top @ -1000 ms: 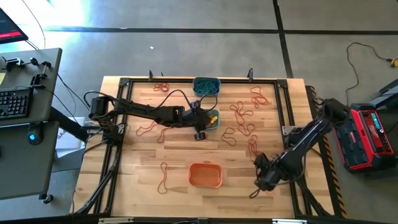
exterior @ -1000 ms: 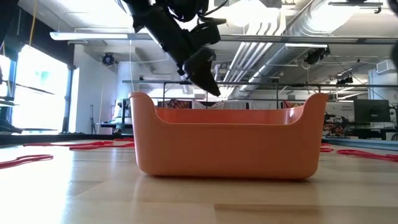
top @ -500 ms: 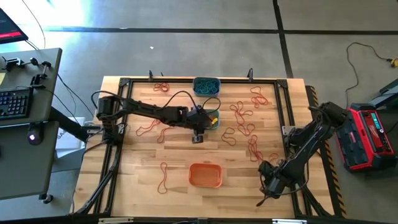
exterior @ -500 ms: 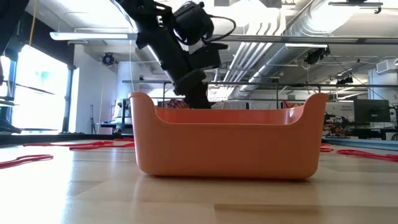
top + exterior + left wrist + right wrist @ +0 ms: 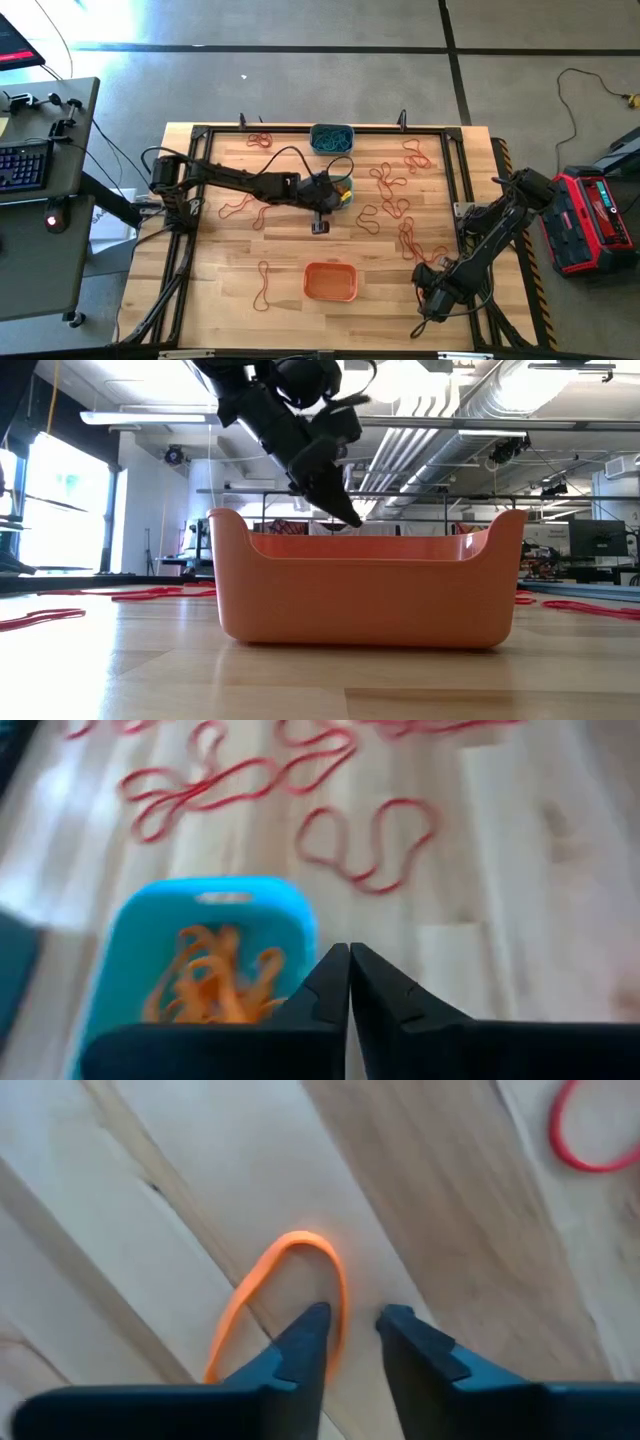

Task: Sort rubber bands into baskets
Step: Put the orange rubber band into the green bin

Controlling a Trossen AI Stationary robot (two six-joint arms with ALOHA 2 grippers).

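An orange rubber band [image 5: 290, 1275] lies flat on the wood near the table's near right corner. My right gripper [image 5: 350, 1320] points down at it, its fingers a little apart. My left gripper [image 5: 349, 952] is shut with nothing in it and hangs mid-table just nearward of the teal basket [image 5: 338, 190], which holds orange bands [image 5: 210, 985]. The grey-blue basket [image 5: 331, 137], holding teal bands, stands at the far edge. The orange basket [image 5: 330, 281] stands near the front. Red bands [image 5: 395, 205] lie scattered on the wood. My right gripper comes at the orange band from above, pointing down. One strand of the loop [image 5: 343, 1305] runs through the gap, right beside one fingertip [image 5: 315, 1325]. The band lies flat on the table. Whether the fingers touch it, I cannot tell.
More red bands lie left of centre [image 5: 240, 208], at the near left [image 5: 263, 285] and at the far left [image 5: 262, 140]. A black frame [image 5: 455, 180] runs round the tabletop. Bare wood lies between the orange basket and my right gripper.
My right gripper has gone toward the table's near edge and down, onto the orange band. My left gripper has tipped steeply down behind the orange basket, then swung back to a slant in the low view.
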